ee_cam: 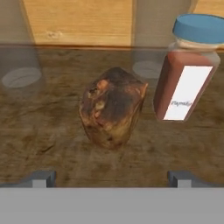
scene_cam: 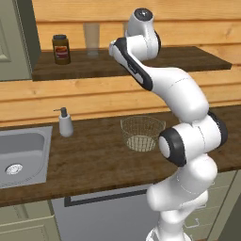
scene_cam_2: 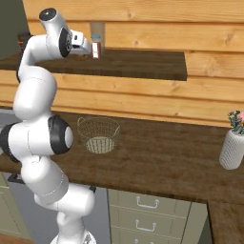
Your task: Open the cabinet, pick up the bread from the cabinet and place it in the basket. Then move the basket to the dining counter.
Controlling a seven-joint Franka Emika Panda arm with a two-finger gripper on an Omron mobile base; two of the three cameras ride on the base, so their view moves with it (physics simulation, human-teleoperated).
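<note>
Here we see our gripper (ee_cam: 112, 178) spread wide, holding nothing, over the bread (ee_cam: 112, 107) on the shelf (ee_cam: 52, 135), beside a blue-capped jar (ee_cam: 186, 74).

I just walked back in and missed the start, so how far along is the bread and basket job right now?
Early. The gripper is up at the high shelf, jaws wide open, with the bread lying just ahead between the fingertips, beside a blue-lidded spice jar; nothing is gripped. In hand: closing on the loaf. The basket sits empty on the worktop, so loading it and carrying it to the dining counter remain.
</note>
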